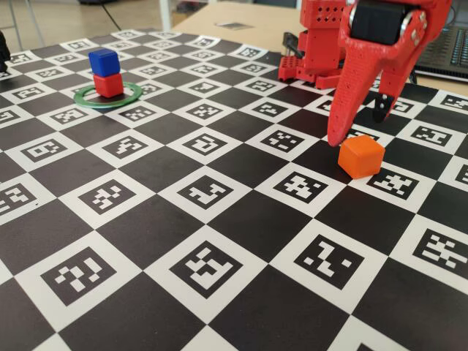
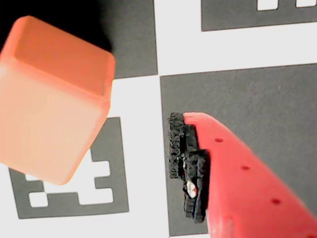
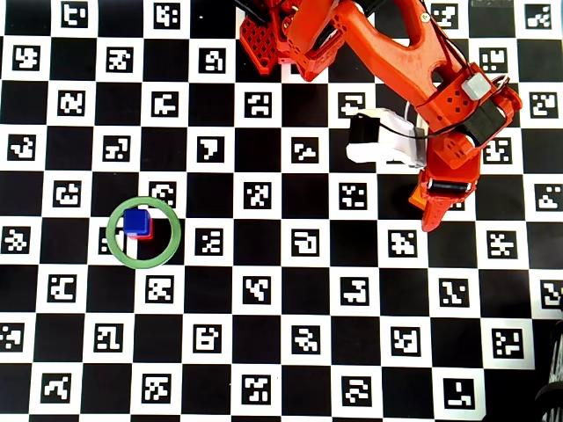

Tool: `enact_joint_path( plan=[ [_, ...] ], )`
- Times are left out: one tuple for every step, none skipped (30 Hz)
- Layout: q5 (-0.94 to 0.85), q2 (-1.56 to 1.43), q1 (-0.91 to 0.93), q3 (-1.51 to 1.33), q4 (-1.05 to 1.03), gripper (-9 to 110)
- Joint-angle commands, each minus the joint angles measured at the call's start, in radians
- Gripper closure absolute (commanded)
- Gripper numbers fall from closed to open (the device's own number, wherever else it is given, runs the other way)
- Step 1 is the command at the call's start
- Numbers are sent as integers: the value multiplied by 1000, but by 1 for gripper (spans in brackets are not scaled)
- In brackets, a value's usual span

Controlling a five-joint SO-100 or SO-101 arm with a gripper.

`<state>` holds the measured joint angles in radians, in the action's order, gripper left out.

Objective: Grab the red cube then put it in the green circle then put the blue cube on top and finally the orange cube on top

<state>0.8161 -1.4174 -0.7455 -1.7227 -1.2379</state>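
Orange cube [image 2: 52,101] sat on the desk [image 1: 219,241], still below the open jaws. Blue cube [image 1: 104,62] already topped the red cube [image 1: 109,85] inside the green circle [image 1: 135,96]. Next came lowering the jaws around the orange cube.

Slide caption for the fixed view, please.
Open pincer descends around orange cube; blue cube already sits on red cube inside green circle.
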Motion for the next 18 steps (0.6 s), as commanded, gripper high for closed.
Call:
enact_joint_path(
  plan=[
    [6, -3, -14, 3, 31, 56],
    [8, 3, -15, 0, 41, 56],
    [9, 8, -17, -2, 51, 56],
    [11, 14, -20, -2, 57, 56],
    [12, 23, -21, -2, 63, 56],
    [14, 31, -21, -2, 71, 56],
    [15, 40, -23, -2, 75, 56],
    [17, 49, -23, -2, 81, 56],
    [17, 57, -23, -2, 86, 56],
    [17, 64, -23, -2, 89, 56],
    [17, 69, -23, -2, 92, 56],
    [17, 74, -23, -2, 95, 56],
    [17, 78, -20, -2, 98, 56],
    [17, 80, -18, -5, 103, 56],
    [17, 80, -15, -6, 109, 56],
    [17, 81, -14, -6, 115, 56],
    [17, 83, -12, -6, 120, 56],
    [20, 83, -9, -6, 123, 56]
  ],
)
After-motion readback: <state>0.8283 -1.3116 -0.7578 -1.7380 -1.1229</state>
